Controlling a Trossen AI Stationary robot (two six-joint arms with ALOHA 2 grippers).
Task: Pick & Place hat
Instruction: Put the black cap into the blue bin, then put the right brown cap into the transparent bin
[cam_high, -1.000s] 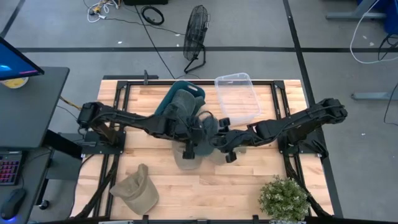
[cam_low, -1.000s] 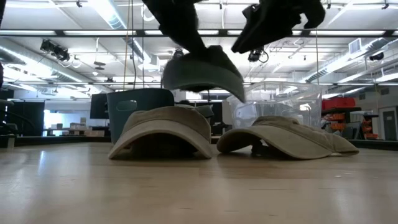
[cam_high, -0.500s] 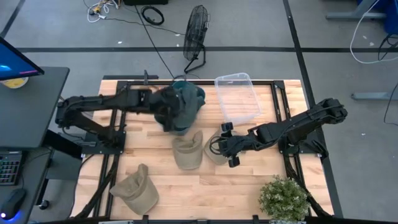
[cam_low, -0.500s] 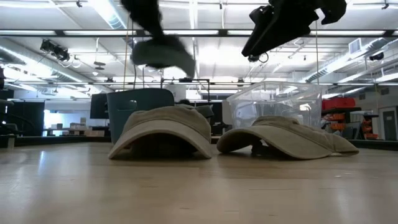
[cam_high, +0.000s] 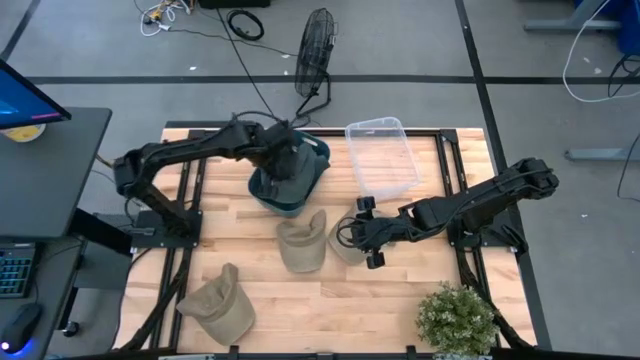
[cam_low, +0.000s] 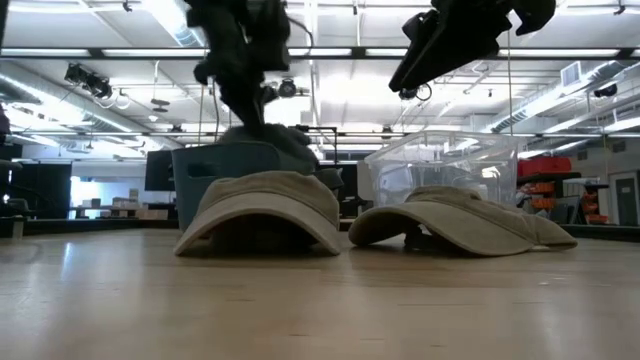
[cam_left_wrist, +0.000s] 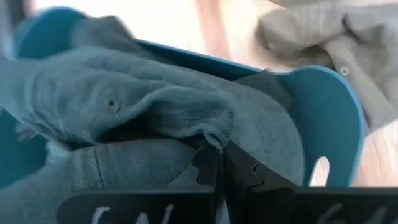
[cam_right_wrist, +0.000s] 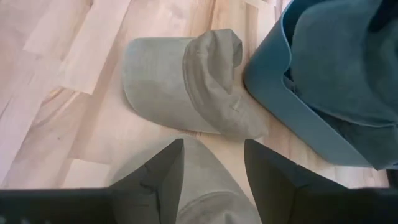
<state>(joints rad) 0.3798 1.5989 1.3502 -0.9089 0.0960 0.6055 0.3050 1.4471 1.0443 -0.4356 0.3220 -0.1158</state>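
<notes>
My left gripper (cam_high: 283, 160) is shut on a grey-green hat (cam_left_wrist: 155, 106) down in the blue bin (cam_high: 300, 195) near the table's far edge. In the low view it reaches down behind the bin's rim (cam_low: 215, 155). My right gripper (cam_high: 365, 235) is open and hovers well above a beige hat (cam_right_wrist: 208, 193), one finger to each side, touching nothing; in the low view that hat (cam_low: 460, 220) lies on its brim. A second beige hat (cam_high: 303, 240) lies beside it, and a third (cam_high: 218, 305) sits near the table's near left corner. My left gripper pinches a raised fold of the grey-green hat's cloth (cam_left_wrist: 214, 134) between its two shut fingers, coming from above and pointing down into the bin. The hat rests in the blue bin on more grey-green cloth, slack around the fold.
A clear plastic bin (cam_high: 382, 155) stands to the right of the blue bin at the far edge. A potted plant (cam_high: 455, 320) stands at the near right corner. Bare wood (cam_high: 330, 300) lies along the near edge between the third hat and the plant.
My left gripper has carried the grey-green hat from above the two middle beige hats toward the table's far edge and down into the blue bin, staying shut on it. The hat, earlier lifted clear in the air, now lies in the bin.
</notes>
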